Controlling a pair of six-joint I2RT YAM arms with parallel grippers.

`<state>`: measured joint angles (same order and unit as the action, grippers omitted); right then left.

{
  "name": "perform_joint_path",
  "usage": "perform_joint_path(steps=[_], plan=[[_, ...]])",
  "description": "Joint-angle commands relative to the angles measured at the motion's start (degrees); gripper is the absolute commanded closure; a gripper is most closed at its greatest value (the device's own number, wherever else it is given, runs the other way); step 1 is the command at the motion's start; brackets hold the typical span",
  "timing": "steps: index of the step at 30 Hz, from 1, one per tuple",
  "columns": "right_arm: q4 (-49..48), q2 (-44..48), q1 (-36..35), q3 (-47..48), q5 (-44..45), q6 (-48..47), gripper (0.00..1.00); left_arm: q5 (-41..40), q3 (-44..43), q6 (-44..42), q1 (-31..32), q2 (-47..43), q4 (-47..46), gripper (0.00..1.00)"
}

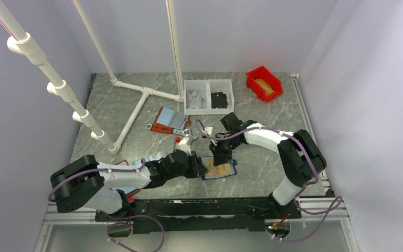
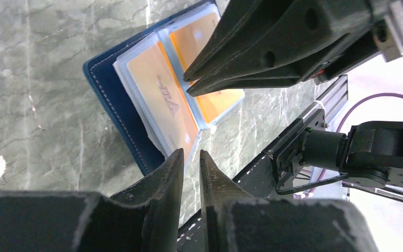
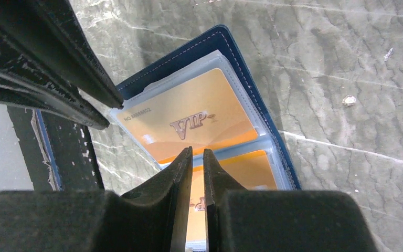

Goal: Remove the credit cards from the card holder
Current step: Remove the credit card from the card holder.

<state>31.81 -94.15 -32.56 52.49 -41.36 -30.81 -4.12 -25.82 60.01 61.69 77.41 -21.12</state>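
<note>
One small navy blue bifold card holder (image 2: 110,100) is lying open and flat on the grey marble-patterned surface (image 1: 273,110), near its front edge and between the two arms. Two orange-gold rectangular cards (image 3: 189,123) are sitting inside it, one in each clear, light-blue pocket. The card nearer the left arm is showing the letters "VIP".

The black left gripper (image 2: 191,157) is reaching in low at the holder's outer edge. Its jaws are narrowed to a thin slit with nothing visible between them, and the tips are just beside the corner of the nearer pocket. The black right gripper (image 3: 197,155) is hanging over the fold between the two pockets. Its jaws are also drawn almost together and holding nothing that can be seen. Whether either tip is touching the plastic cannot be told.

Farther back, one red-edged holder (image 1: 167,120) is lying open. Beyond it are standing one white two-compartment bin (image 1: 208,82) and one red plastic bin (image 1: 254,76).
</note>
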Motion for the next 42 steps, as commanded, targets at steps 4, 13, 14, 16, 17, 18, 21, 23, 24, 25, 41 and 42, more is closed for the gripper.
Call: perform_joint_path(steps=[4, 13, 14, 16, 17, 18, 21, 23, 24, 25, 41, 42], plan=[[-0.44, -0.26, -0.14, 1.82, -0.03, 0.17, 0.84, 1.11, -3.24, -2.05, -0.21, -0.62, 0.98, 0.76], [-0.43, -0.31, -0.14, 1.83, 0.06, 0.19, 0.83, -1.11, -3.53, -0.49, -0.33, -1.08, 4.66, 0.59], [-0.44, -0.33, -0.14, 1.83, 0.06, 0.22, 0.83, -0.95, -3.41, -0.35, -0.41, -0.93, 4.43, 0.59], [-0.44, -0.33, -0.14, 1.83, 0.14, 0.28, 0.83, -0.55, -3.21, -0.04, -0.56, -0.54, 3.65, 0.58], [-0.44, -0.41, -0.12, 1.83, 0.14, 0.28, 0.83, -0.29, -3.11, 0.06, -0.60, -0.27, 3.19, 0.58], [-0.44, -0.41, -0.14, 1.83, 0.14, 0.30, 0.83, -0.03, -3.09, 0.11, -0.67, 0.02, 2.79, 0.58], [-0.44, -0.40, -0.14, 1.83, 0.23, 0.31, 0.83, 1.30, -2.86, 0.26, -0.85, 1.05, 0.02, 0.58], [-0.44, -0.38, -0.12, 1.82, 0.23, 0.30, 0.83, 2.25, -2.30, 0.77, -1.07, 1.92, -2.72, 0.58], [-0.44, -0.41, -0.14, 1.83, 0.23, 0.31, 0.83, 2.68, -2.13, 0.98, -1.19, 2.35, -3.46, 0.59], [-0.44, -0.42, -0.14, 1.83, 0.28, 0.31, 0.83, 2.97, -2.05, 1.24, -1.26, 2.73, -3.89, 0.59], [-0.43, -0.42, -0.13, 1.83, 0.71, 0.31, 0.83, 1.95, -5.48, 3.36, -1.75, 5.30, 4.03, 0.56], [-0.44, -0.40, -0.09, 1.83, 0.75, 0.35, 0.83, 2.11, -5.47, 3.36, -1.75, 5.55, 3.93, 0.56]])
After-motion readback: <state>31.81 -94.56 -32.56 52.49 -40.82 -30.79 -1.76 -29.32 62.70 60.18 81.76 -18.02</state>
